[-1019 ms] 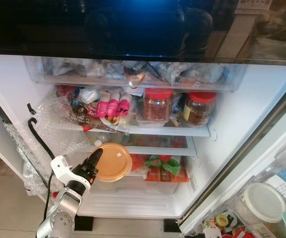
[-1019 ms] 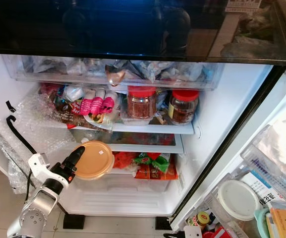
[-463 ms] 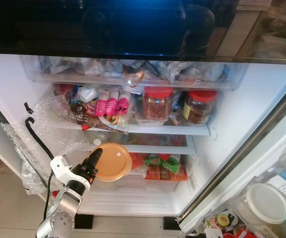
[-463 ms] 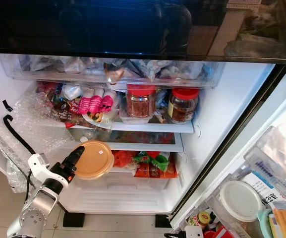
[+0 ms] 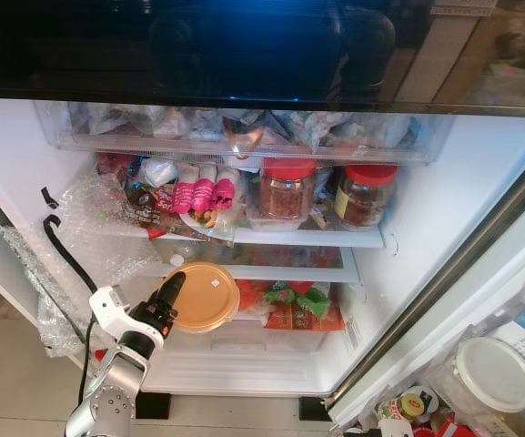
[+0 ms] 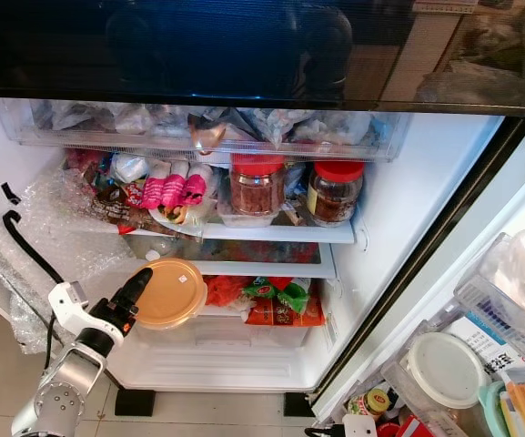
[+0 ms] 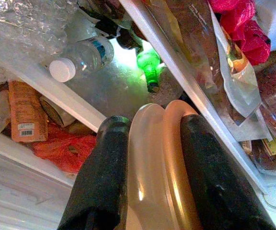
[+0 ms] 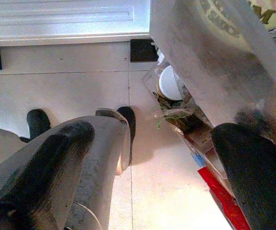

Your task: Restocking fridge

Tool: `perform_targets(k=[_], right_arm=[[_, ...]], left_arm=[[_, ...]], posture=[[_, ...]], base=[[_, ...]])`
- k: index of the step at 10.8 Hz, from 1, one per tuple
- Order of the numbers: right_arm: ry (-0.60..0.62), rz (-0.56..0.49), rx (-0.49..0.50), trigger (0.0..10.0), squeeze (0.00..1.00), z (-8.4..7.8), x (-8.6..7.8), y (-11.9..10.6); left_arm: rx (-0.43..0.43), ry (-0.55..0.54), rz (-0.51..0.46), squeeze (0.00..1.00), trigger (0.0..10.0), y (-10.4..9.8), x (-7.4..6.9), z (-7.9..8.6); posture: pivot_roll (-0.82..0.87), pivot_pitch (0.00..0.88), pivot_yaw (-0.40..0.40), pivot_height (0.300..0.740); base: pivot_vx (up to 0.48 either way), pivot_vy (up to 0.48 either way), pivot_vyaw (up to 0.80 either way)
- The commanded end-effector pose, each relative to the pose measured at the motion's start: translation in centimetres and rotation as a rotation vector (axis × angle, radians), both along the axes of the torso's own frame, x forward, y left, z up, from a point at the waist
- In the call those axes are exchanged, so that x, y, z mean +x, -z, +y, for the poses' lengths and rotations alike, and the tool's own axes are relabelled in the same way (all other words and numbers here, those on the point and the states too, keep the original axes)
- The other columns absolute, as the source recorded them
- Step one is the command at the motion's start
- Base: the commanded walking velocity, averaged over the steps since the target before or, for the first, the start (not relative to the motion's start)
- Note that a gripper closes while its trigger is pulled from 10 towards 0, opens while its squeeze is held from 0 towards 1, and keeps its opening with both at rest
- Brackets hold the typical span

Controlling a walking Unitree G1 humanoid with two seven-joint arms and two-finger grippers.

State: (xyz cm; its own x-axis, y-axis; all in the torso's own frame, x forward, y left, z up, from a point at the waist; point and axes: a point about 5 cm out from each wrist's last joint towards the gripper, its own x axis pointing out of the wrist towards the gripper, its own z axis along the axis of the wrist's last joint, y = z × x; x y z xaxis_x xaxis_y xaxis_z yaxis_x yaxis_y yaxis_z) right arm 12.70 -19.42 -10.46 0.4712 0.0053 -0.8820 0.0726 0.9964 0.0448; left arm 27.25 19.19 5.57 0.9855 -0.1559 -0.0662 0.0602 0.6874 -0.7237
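Head views: left gripper (image 5: pixel 169 293) clamped on the rim of an orange-lidded container (image 5: pixel 206 296), held before the front edge of the lower shelf (image 5: pixel 271 272), toward its left end; shelf gap straight ahead and slightly up.

Left wrist view: fingers (image 7: pixel 99 177) pinching the container edge-on, a water bottle (image 7: pixel 82 56) and green bottle (image 7: pixel 150 67) lying beyond.

Right wrist view: right gripper (image 8: pixel 142 143) spread apart, hanging over the floor.

The round container (image 5: pixel 206 296) is smooth orange-tan plastic with a soft sheen, pinched between matt black rubbery fingers (image 7: pixel 100 177) of the left gripper (image 5: pixel 167 293). At its 9 o'clock hangs crinkled, glinting bubble wrap (image 5: pixel 80 238). At 1 o'clock, clear glass jars (image 5: pixel 287 189) wear glossy red plastic lids. The fridge walls (image 5: pixel 439 209) are smooth white plastic.
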Motion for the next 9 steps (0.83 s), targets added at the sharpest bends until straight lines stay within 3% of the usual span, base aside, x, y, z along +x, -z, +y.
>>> perform_targets(k=[1,9], right_arm=[[0.018,-0.014,-0.034,10.0,0.00,-0.96,0.26,-0.23],[0.008,-0.012,-0.034,10.0,0.00,-0.94,0.26,-0.23]], left_arm=[[0.013,0.008,-0.023,0.00,10.0,-0.40,0.32,-0.33],[0.021,0.005,-0.026,0.00,10.0,-0.45,0.41,-0.30]], posture=[[-0.08,0.029,-0.074,0.740],[-0.08,0.020,-0.073,0.735]], base=[[0.000,0.000,0.00],[0.000,0.000,0.00]])
